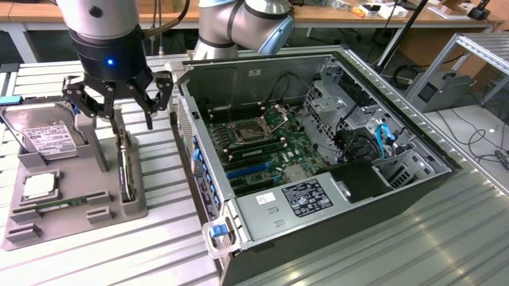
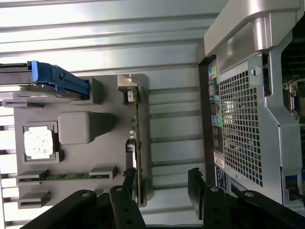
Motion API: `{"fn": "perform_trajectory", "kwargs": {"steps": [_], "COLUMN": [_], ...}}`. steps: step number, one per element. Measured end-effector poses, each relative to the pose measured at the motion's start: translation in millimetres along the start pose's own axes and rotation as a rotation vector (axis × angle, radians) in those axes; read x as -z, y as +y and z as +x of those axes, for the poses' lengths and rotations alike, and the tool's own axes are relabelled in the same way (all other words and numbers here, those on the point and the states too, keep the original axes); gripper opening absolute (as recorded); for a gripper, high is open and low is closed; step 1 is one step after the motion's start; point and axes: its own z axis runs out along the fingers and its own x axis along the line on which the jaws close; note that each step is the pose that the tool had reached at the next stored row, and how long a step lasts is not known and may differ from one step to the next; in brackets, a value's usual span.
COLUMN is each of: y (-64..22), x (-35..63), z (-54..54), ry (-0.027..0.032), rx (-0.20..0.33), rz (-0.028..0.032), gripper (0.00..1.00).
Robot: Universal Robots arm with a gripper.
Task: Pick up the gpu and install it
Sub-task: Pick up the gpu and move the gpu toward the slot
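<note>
The gpu [image 1: 125,170] stands on edge in a slot of the grey parts tray [image 1: 47,232], showing as a thin card with a silver bracket. In the wrist view it appears edge-on as the gpu [image 2: 137,143]. My gripper [image 1: 131,126] hangs open just above the card's top edge and holds nothing. In the wrist view the gripper [image 2: 162,185] has one black finger [image 2: 128,183] close beside the card and the other finger [image 2: 195,183] well off to the side. The open computer case [image 1: 318,149] with its motherboard [image 1: 263,149] lies beside the tray.
The tray also carries a silver hard drive [image 1: 44,134], a square processor chip [image 1: 38,186] and a thin green memory stick [image 1: 68,202]. A grey post [image 1: 95,143] rises from the tray close to my gripper. The case's rear wall [image 2: 248,119] stands near the card.
</note>
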Motion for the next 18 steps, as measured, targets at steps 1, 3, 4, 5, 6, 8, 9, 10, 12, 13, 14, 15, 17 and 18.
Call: {"fn": "perform_trajectory", "kwargs": {"steps": [1, 3, 4, 5, 6, 8, 9, 10, 12, 13, 14, 15, 17, 18], "y": [-0.1, -0.2, -0.2, -0.2, -0.3, -0.4, -0.5, -0.5, -0.6, -0.6, -0.7, -0.8, -1.0, -1.0], "x": [-0.5, -1.3, -1.6, -2.2, -2.6, -3.6, -4.0, -4.4, -5.3, -5.7, -6.0, -6.4, -7.0, -7.2], "z": [0.6, 1.5, 1.7, 2.2, 2.7, 3.6, 4.1, 4.4, 5.2, 5.8, 6.2, 7.5, 8.9, 9.4], "ry": [0.0001, 0.0001, 0.0, 0.0, 0.0, 0.0, 0.0001, 0.0001, 0.0, 0.0, -0.0001, 0.0, -0.0001, 0.0], "rx": [0.0, 0.0, 0.0, 0.0, 0.0, 0.0, 0.0, 0.0, 0.0, 0.0, 0.0, 0.0, 0.0, 0.0], "rz": [0.0001, 0.0001, 0.0, 0.0, 0.0, 0.0, 0.0, 0.0001, 0.0, -0.0001, -0.0002, 0.0, -0.0001, 0.0], "gripper": [0.56, 0.56, 0.56, 0.56, 0.56, 0.56, 0.56, 0.56, 0.56, 0.56, 0.56, 0.56, 0.56, 0.56]}}
